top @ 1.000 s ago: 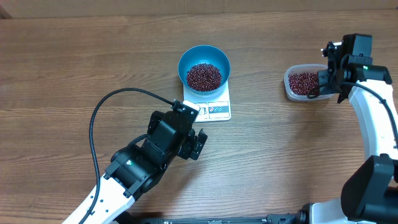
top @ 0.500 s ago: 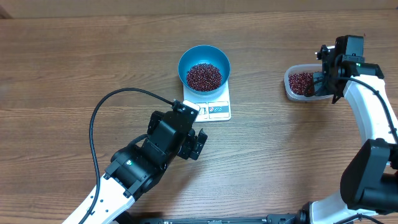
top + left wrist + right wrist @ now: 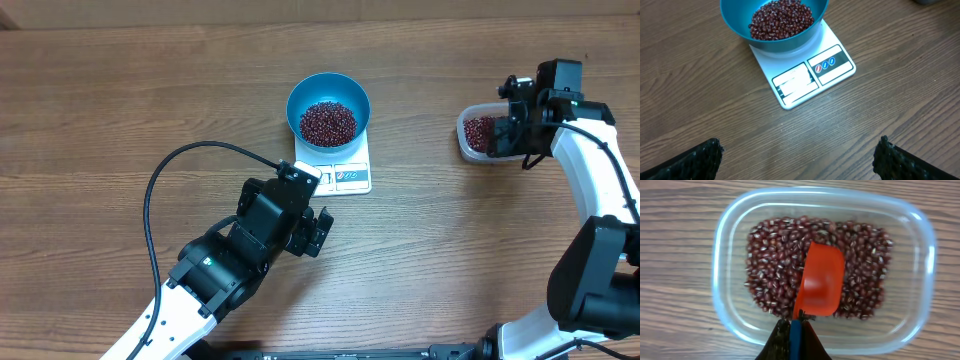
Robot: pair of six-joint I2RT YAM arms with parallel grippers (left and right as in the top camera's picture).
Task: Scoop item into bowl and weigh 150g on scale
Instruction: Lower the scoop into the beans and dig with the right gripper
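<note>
- While the right gripper (image 3: 795,330) keeps its jaws pressed together on the blue handle of an orange-red scoop (image 3: 822,280), the scoop's cup lies among the dark red beans (image 3: 770,280) in a clear plastic tub (image 3: 722,300), with its orange inside showing
- Tub stands at the right side of the wooden table (image 3: 100,100), well apart from the scale (image 3: 345,178)
- Blue bowl (image 3: 297,98) sits upright on the rear part of the white scale; the display and label panels along the front edge are uncovered
- A heap of the same beans lies in the bowl and covers its bottom
- Left gripper (image 3: 797,160) hovers above the table near the scale's front edge, jaws spread wide, nothing between them, apart from both scale and bowl
- Black cable (image 3: 150,190) loops across the table to the left of the left arm
</note>
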